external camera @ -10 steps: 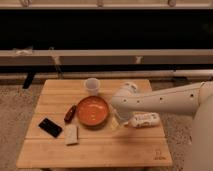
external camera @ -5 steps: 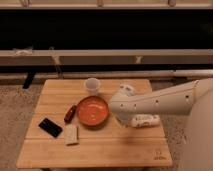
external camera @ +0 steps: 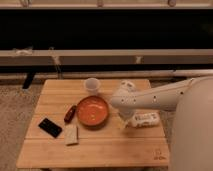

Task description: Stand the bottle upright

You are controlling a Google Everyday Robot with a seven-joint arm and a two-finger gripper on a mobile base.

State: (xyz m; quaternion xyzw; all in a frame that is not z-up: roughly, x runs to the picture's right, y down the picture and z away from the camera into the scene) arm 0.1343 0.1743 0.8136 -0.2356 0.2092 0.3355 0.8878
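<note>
While the bottle (external camera: 145, 119) lies on its side on the right part of the table (external camera: 100, 150) | gripper (external camera: 123, 121) low at the bottle's left end, just right of the orange bowl (external camera: 92, 111), jaws apart, nothing held | cup (external camera: 92, 85) behind bowl | packet (external camera: 71, 134) front left

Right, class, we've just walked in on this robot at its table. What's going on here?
The robot's white arm reaches in from the right over the wooden table. Its gripper, open, is down low just left of the small white bottle, which lies on its side to the right of the orange bowl. The bottle is not yet gripped or stood up. A translucent cup and a pale packet sit apart from the arm.
</note>
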